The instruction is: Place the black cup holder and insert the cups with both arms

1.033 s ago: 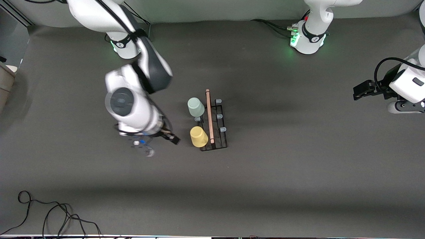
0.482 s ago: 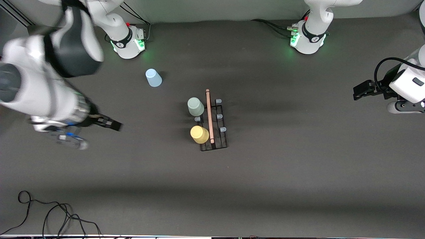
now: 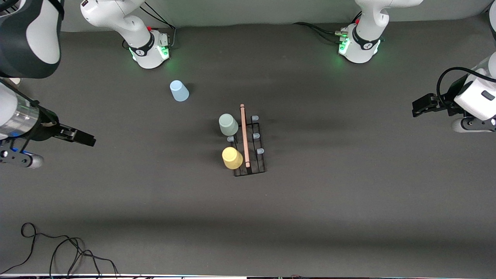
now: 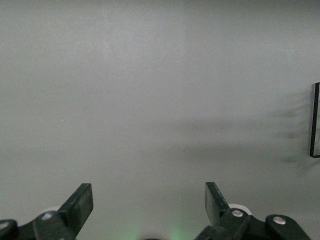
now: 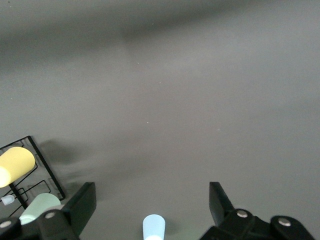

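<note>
Right pincer [image 3: 83, 138] withdrawn open, wrist view shows yellow cup [image 5: 15, 162]

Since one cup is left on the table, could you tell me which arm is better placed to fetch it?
Probably the right: the light blue cup stands toward its end, and its open gripper is there too; the left gripper waits open at the other end.

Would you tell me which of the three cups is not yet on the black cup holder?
The light blue cup; it stands alone on the table, while the pale green cup and yellow cup sit on the holder.

Three cups: one green [image 3: 228, 124], one yellow [image 3: 232, 159], one blue [image 3: 179, 91]; one black cup holder [image 3: 254, 149]; two arms.
</note>
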Available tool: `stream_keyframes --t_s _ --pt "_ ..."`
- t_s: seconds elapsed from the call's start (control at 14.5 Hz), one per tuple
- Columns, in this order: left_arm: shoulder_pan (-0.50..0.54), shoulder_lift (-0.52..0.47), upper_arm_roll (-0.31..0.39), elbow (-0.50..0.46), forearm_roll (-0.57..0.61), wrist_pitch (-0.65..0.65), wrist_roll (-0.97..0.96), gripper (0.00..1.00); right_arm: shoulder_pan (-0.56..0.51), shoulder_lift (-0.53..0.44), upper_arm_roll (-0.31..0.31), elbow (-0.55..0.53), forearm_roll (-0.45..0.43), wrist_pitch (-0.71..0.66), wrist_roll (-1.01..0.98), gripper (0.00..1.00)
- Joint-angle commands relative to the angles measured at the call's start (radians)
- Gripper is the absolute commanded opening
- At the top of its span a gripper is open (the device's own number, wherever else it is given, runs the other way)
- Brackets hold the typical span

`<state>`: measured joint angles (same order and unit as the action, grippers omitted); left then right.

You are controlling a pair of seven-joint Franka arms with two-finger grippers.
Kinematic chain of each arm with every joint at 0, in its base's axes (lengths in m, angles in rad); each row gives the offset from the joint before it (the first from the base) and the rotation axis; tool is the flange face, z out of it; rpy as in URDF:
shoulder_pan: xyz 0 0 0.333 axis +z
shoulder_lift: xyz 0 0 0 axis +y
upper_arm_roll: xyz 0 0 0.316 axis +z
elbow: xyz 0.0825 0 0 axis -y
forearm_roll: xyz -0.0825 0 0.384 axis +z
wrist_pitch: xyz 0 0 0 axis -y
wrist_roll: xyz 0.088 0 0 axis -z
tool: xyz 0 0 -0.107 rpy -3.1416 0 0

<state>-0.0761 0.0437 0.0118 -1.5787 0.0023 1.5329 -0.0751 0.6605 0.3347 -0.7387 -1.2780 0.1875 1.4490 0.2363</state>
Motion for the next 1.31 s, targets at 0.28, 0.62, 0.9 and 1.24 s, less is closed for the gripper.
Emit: stream_keyframes --t_s 0.28,0.62,0.9,1.24 --pt "-0.01 -0.012 0.007 -0.007 0.001 0.004 0.009 1.0 0.005 -0.019 -0.076 -0.01 -0.023 -0.062 -0.098 1.0" --pt "-0.01 -0.012 0.007 -0.007 0.001 0.006 0.009 1.0 0.002 -0.031 -0.082 -0.03 -0.023 -0.061 -0.126 1.0" --pt "-0.01 -0.012 0.007 -0.007 0.001 0.006 0.009 1.0 -0.181 -0.057 0.083 -0.029 -0.026 -0.065 -0.112 1.0" --pt "-0.01 -0.012 0.007 -0.007 0.001 0.006 0.009 1.0 -0.45 -0.108 0.381 -0.037 -0.097 -0.065 -0.112 1.0"
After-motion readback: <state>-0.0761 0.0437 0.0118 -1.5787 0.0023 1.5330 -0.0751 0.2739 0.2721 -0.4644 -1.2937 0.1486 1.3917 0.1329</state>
